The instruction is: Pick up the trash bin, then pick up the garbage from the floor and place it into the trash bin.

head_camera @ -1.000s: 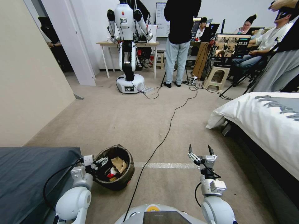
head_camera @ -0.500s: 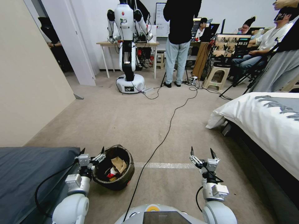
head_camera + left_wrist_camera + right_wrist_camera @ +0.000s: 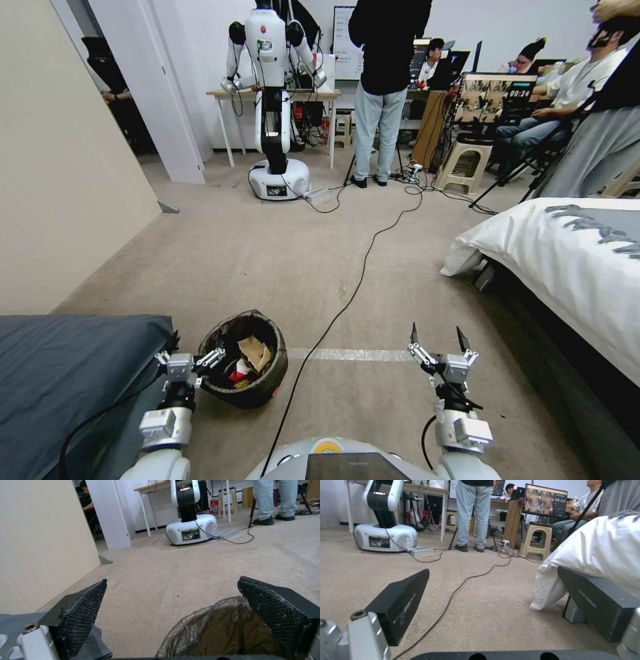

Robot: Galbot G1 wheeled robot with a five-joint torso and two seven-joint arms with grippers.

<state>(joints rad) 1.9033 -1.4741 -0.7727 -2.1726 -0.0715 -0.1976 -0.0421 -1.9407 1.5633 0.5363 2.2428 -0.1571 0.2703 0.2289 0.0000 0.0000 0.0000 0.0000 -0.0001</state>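
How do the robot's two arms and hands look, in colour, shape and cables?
Both arms are glossy white with silver-grey metal wrist blocks and looping black cables. The left hand and right hand each carry two black wedge-shaped fingers; the left fingers have dimpled pads.

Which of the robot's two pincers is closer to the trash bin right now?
The left pincer: open, with one fingertip at the rim of the trash bin. The right pincer, also open, hangs over bare carpet past the black cable.

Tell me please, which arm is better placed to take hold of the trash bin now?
The left. The left gripper is open right beside the trash bin, one finger at its rim, while the right gripper hangs open over bare floor, well apart.
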